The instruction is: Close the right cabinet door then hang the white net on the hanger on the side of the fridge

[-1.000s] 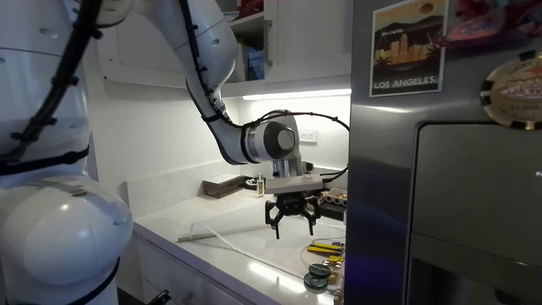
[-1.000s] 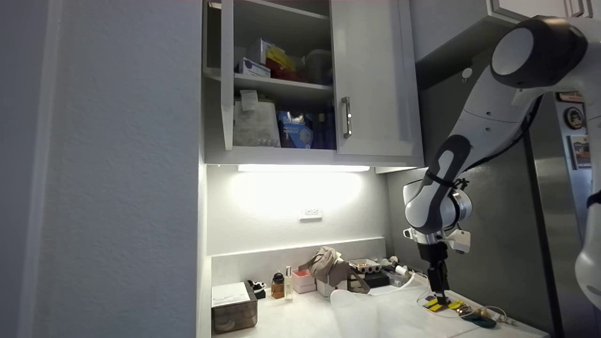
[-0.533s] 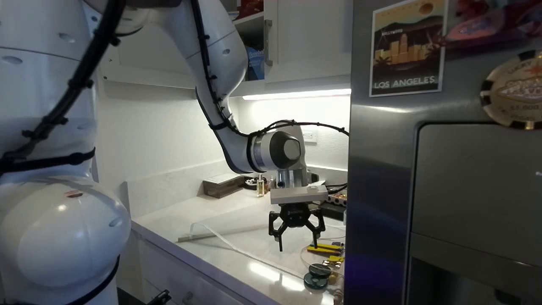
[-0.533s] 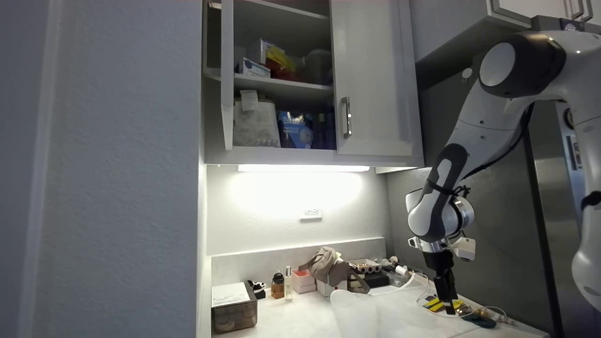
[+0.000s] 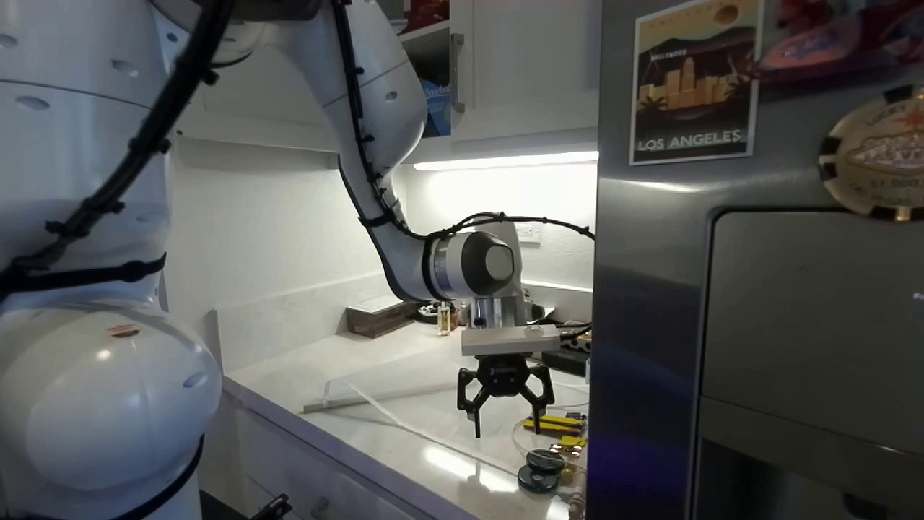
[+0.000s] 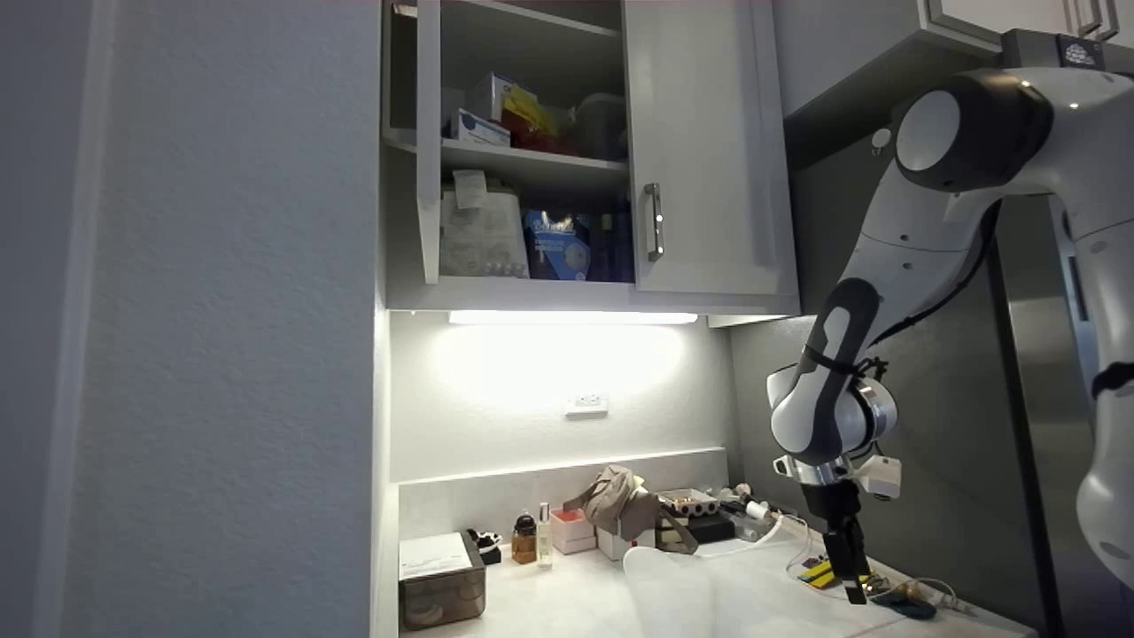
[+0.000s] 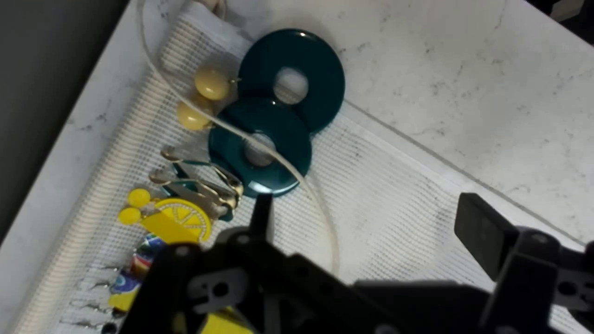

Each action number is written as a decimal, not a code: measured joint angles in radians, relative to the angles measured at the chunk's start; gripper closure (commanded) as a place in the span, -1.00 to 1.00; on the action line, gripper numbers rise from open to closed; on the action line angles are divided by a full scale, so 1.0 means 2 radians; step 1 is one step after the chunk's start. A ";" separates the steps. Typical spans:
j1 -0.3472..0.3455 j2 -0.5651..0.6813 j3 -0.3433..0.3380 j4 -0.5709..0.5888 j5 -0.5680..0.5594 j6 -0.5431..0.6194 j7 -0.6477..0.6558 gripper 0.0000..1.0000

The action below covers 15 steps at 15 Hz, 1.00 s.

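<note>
The black two-fingered tool [image 5: 507,433] has come down a little over the past second, nearer the tabletop [image 7: 468,74] of pale, grey-flecked stone; its fingers [image 7: 485,236] stand wide apart, released, just as they did then. Beneath the tool, apart from it, the white see-through mesh net [image 7: 380,204] lies on the tabletop, in the same place as before. Its hem [image 7: 431,164] toward the tabletop's front runs away from the tall grey stainless-steel fridge [image 5: 650,289], roughly parallel with that front edge, and a ribbed band [image 7: 95,190] borders it on the fridge's side; which way its long axis runs cannot be told. On the net, nearest the tool, lie two glossy dark-green discs [image 7: 277,111] with round holes, one crossed by a thin pale cord [image 7: 232,129], and yellow lemon-slice charms [image 7: 183,220].

The fridge, right of the tool in an exterior view, bears a rectangular picture card [image 5: 693,87] reading "HOLLYWOOD" and "LOS ANGELES", and a round chip-shaped magnet [image 5: 881,155] with "LUCKY" and, blurrier, "LAS VEGAS". Well above the tool, the plain white flat-panel right cabinet door [image 6: 709,151] is unmoved and upright, long axis vertical, its metal handle [image 6: 656,221] pointing the same way; beside it stands a blue pack [image 6: 556,244], its lettering too blurred to read.
</note>
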<state>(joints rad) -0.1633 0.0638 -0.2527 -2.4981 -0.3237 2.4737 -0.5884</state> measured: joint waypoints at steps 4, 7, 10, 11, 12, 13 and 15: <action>-0.005 0.006 0.003 0.000 0.007 0.000 -0.009 -0.98; -0.007 0.009 0.004 0.000 0.012 0.000 -0.012 -0.90; -0.009 0.014 0.005 0.001 0.022 0.001 -0.021 -0.38; -0.010 0.015 0.005 0.001 0.024 0.001 -0.024 -0.36; -0.010 0.016 0.006 0.002 0.027 0.001 -0.028 -0.20; -0.010 0.017 0.007 0.002 0.030 0.001 -0.029 -0.06; -0.011 0.019 0.010 0.004 0.035 0.001 -0.029 0.27</action>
<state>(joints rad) -0.1854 0.1019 -0.2336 -2.4896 -0.2547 2.4761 -0.6466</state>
